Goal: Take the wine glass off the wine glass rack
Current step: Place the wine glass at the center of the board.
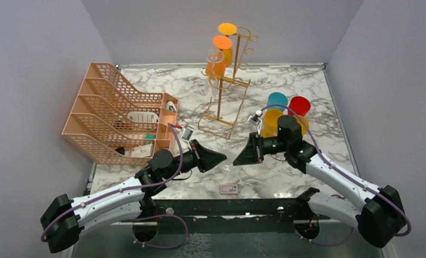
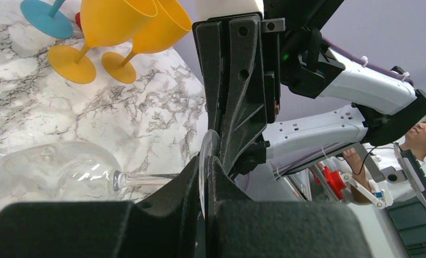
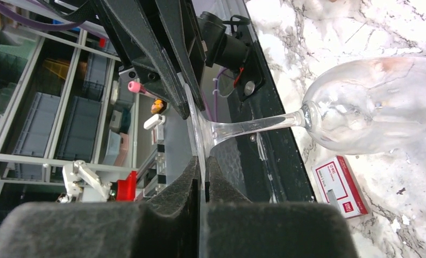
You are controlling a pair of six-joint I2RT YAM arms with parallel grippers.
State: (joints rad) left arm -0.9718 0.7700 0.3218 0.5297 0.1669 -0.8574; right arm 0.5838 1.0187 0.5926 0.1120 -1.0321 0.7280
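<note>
Left pincer [image 2: 204,164] + right pincer [image 3: 201,164]: both clenched on one wine glass [image 3: 372,107] (its foot) | rack [image 1: 220,102]: three hung glasses [image 1: 222,42]

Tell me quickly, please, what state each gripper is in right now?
Left gripper: closed on the foot of the clear glass.
Right gripper: closed on the same foot.

The marble-patterned table [image 1: 286,91] carries a peach mesh organiser [image 1: 100,115] at the left, the gold wine glass rack [image 1: 220,102] mid-back, coloured goblets [image 1: 299,105] at the right, and a small card [image 1: 228,188] near the front edge.
</note>
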